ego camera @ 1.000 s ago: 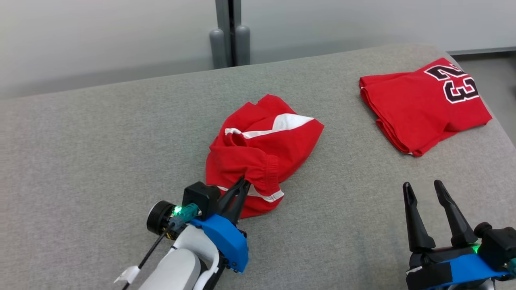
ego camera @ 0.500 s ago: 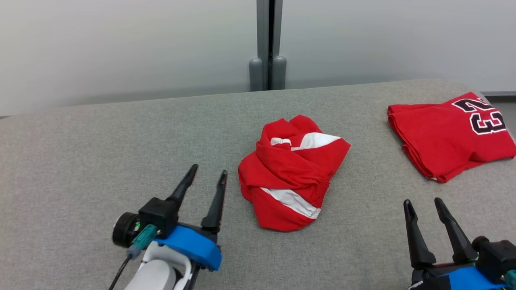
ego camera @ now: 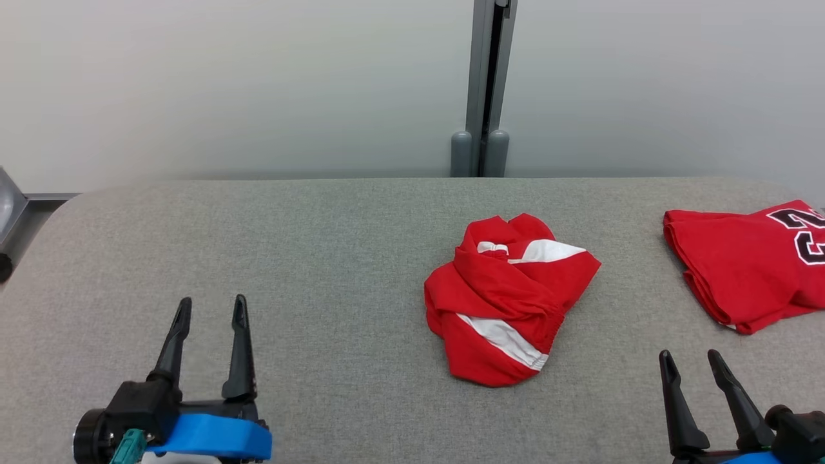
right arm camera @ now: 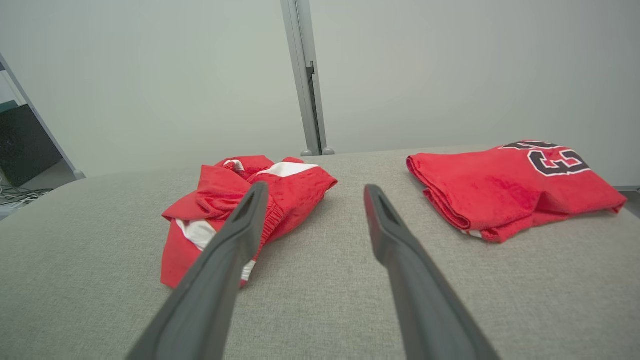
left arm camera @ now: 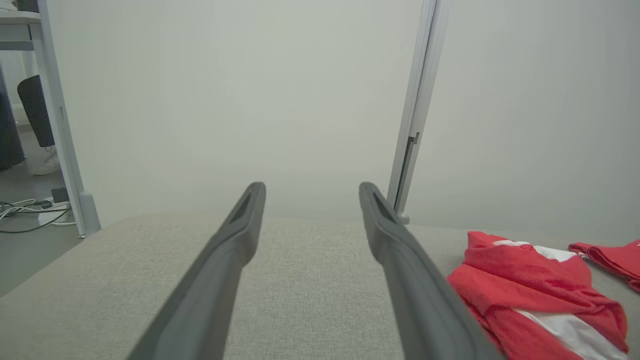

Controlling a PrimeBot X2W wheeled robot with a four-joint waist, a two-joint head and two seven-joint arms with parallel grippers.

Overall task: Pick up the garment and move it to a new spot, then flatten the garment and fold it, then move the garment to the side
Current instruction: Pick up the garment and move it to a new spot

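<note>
1. Lying bunched on the grey padded surface (ego camera: 290,258), the red-and-white garment (ego camera: 509,303) is found ahead of both sets of jaws. It is forward and well to the right of the left gripper (ego camera: 213,300), and forward and left of the right gripper (ego camera: 689,354), nearer the latter.
2. Both sets of jaws are seen spread wide and empty. No cloth is touched by any of the 4 fingers, and each gripper is held well above bare surface.
3. The garment is judged to be set at its new spot, roughly between the 2 arms, so that it can be reached from either side.
4. Flattening is judged not yet done, as the cloth is heaped in folds with a white stripe and a gathered hem turned toward the jaws.
5. A numbered jersey (ego camera: 741,264) is seen folded, forward and right of the right jaws and well apart from the garment. It is presumably kept aside so that the working area is left free.
6. Open jaws are suited to an approach on 2 opposite edges, so that the heap can be drawn out flat.
</note>
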